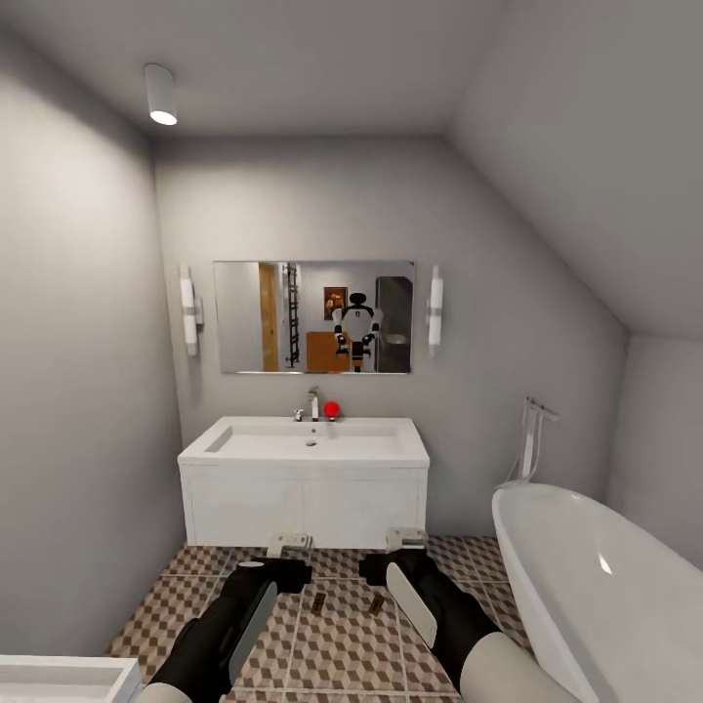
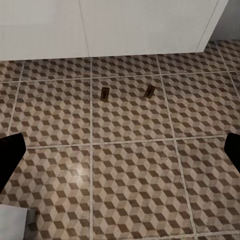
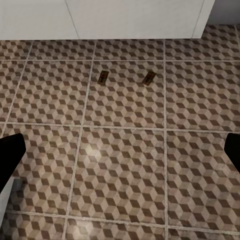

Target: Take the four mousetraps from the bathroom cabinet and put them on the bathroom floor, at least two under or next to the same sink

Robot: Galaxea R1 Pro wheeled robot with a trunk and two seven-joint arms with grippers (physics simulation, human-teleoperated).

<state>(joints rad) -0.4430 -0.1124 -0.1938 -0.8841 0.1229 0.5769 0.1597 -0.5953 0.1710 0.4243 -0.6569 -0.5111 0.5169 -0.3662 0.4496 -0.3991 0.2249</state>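
Note:
Two mousetraps lie on the cube-patterned bathroom floor just in front of the white sink and its vanity: one to the left, the other beside it. The left wrist view shows them, and so does the right wrist view. My left gripper and right gripper hover above the floor, short of the traps. Both are open and empty, their dark fingers wide apart. The mirror reflects the orange-brown cabinet behind me.
A white bathtub fills the right side, with a floor-standing tap behind it. A white fixture's edge shows at the lower left. A red object sits by the sink's faucet. Walls close in on both sides.

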